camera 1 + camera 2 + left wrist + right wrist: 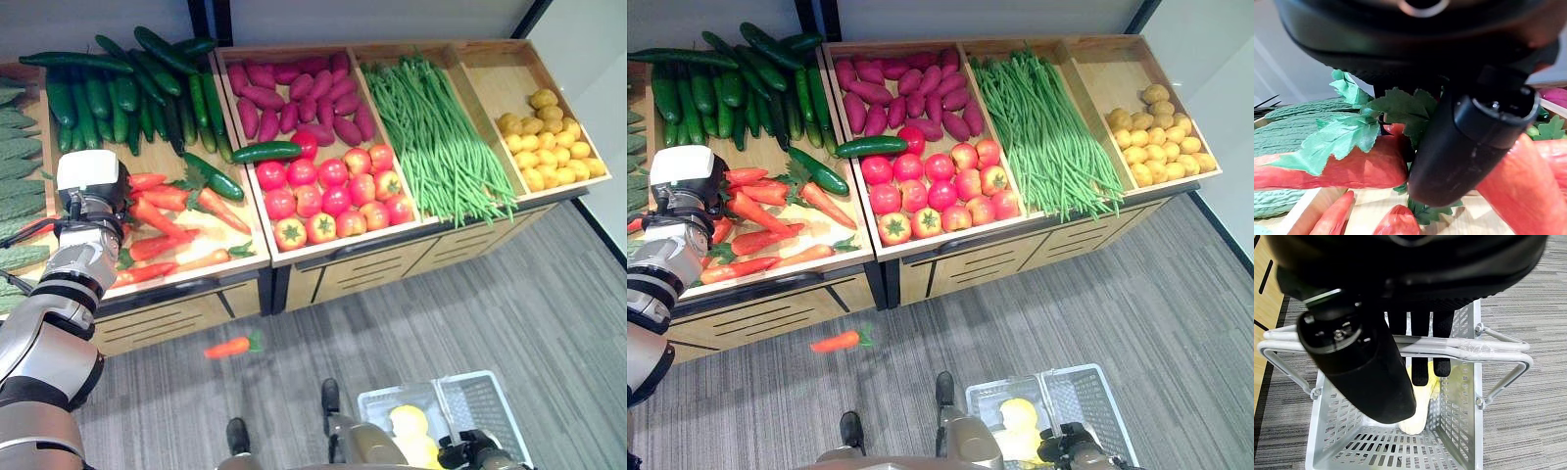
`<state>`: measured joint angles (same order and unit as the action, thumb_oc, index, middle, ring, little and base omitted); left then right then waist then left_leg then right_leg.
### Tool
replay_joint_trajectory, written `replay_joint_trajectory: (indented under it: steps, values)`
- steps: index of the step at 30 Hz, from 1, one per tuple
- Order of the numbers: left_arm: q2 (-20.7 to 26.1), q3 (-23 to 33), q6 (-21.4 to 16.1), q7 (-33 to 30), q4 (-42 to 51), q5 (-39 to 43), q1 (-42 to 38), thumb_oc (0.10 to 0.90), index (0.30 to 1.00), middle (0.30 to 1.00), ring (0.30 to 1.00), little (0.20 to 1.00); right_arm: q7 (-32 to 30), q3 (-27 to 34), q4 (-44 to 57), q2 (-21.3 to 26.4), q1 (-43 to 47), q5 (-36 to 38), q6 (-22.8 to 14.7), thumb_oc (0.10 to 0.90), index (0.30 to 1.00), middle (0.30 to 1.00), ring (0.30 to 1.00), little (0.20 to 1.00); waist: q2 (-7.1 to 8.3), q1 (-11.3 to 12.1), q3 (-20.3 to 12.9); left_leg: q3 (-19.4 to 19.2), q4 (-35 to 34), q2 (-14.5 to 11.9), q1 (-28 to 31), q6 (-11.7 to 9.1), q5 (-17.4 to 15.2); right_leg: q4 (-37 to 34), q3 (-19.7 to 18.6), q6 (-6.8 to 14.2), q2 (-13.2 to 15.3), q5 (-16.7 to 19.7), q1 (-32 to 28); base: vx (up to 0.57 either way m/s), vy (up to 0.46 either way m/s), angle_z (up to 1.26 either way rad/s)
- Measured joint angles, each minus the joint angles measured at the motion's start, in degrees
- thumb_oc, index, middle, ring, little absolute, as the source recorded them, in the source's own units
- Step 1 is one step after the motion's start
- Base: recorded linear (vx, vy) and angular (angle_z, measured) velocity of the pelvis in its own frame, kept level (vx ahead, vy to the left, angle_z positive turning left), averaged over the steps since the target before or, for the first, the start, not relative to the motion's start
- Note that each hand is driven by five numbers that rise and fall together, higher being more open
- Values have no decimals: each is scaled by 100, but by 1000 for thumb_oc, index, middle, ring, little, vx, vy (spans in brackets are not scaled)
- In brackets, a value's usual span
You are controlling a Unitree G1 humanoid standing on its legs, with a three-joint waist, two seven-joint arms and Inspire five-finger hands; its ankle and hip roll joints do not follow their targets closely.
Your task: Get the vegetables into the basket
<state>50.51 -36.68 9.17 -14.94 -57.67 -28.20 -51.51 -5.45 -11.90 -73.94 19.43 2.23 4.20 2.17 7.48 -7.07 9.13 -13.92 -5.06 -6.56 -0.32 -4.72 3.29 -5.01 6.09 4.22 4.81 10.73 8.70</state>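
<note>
While the left hand (1469, 142) is lowered among the carrots (162, 220), its fingers apparently curled round one, the basket (1469, 431) handle (1459, 348) is gripped by the right hand (1420, 333).

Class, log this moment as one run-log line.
left hand: among carrots | right hand: holding basket handle | one carrot on floor

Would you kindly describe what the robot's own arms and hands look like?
The left arm is silver-grey, in rounded segments with dark bands, topped by a white box at the wrist. Both the left hand and right hand are matte black with thick cylindrical thumbs.
</note>
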Motion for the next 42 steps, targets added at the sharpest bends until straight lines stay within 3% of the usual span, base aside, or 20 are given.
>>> replay_joint_trajectory:
  steps: [9,22,28,42]
  values:
    - [2,-221,-93,15,235,3,-23,400,300,300,300,300,17,-35,-26,-51,-1,-11,27,400,300,300,300,300,-58,13,-30,2,0,-3,253,-1,0,-3,15,-19,7,-16,-264,8,6,0]
    - [-16,-218,-209,19,1144,148,-23,400,300,300,300,300,53,26,-215,41,2,-161,220,400,300,300,300,300,-510,94,-358,150,-26,-8,486,-3,-3,-6,132,-20,16,-79,-572,-7,6,5]
    - [-8,-213,-207,20,1475,183,-23,400,300,300,300,300,75,60,-284,66,-125,-161,303,400,300,300,300,300,-526,171,-558,262,-23,-6,522,-3,9,-7,236,15,30,-119,-671,-15,23,10]
    - [-4,-213,-151,181,1611,181,-20,400,300,300,300,300,137,490,-323,140,-237,-218,383,400,300,300,300,300,-461,86,-593,237,-4,59,626,16,-16,-1,156,26,50,-122,-756,1,31,-1]
